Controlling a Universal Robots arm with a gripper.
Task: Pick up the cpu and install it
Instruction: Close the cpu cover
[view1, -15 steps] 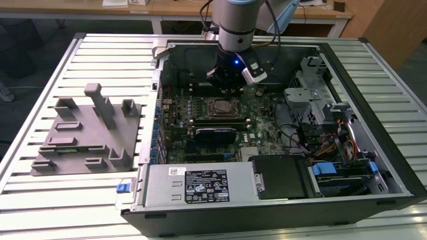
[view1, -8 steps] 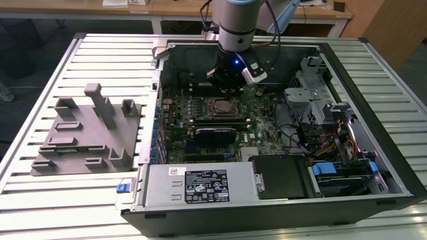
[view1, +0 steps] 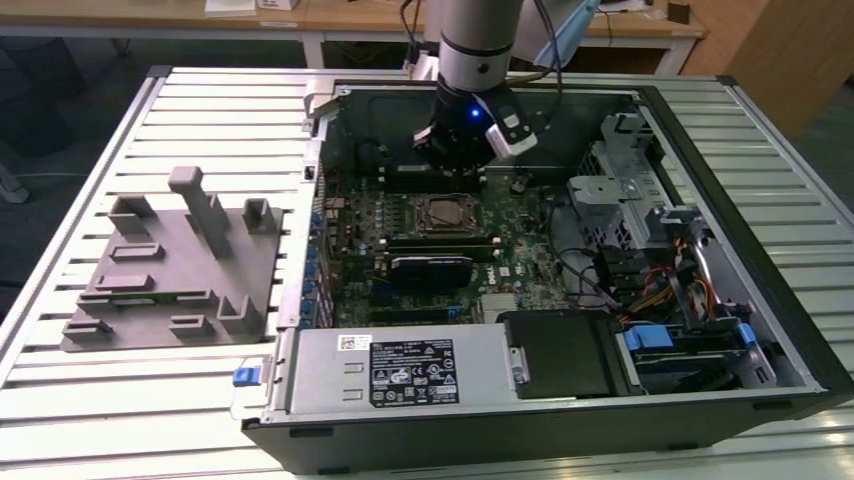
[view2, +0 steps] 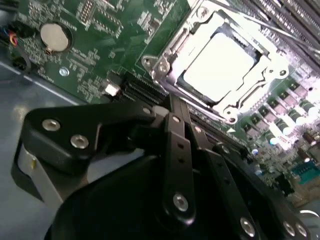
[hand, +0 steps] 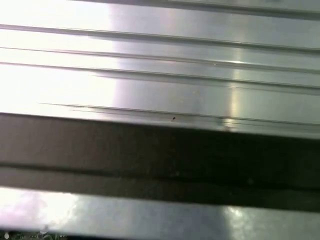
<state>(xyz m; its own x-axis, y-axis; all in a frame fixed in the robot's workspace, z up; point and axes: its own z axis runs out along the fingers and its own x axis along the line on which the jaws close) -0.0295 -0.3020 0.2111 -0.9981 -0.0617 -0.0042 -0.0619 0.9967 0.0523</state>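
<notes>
The cpu (view2: 220, 67) sits in its socket (view2: 165, 65) in the second wrist view, a bright silvery square lying flat inside the metal frame, apart from the gripper; in the exterior view we see the same cpu (view1: 442, 212) near the middle of the motherboard (view1: 521, 265), inside the open computer case (view1: 747, 250).

Taking the case as our landmark and going from the exterior view's left: a grey fixture (view1: 174, 270) with upright posts stands on the slatted table (view1: 80, 400) just outside the case wall; inside the case, towards the near edge, lies a silver power supply (view1: 394, 370) with a label on top; beside it is a black block (view1: 567, 350); on the far right of the case sit the drive bays (view1: 667, 290) with blue tabs and bundled cables.

The gripper (view1: 454, 160) hangs from the arm (view1: 475, 40) over the back part of the case, above the motherboard and just behind the socket; a blue light glows on its body.

In the second wrist view the gripper's black fingers (view2: 177, 150) reach towards the socket, drawn together with nothing between them; they touch neither cpu nor frame; a round coin cell (view2: 54, 36) lies on the board well to one side.

In the first wrist view we see pale table slats (hand: 160, 75) and a dark band (hand: 160, 160) across them.
</notes>
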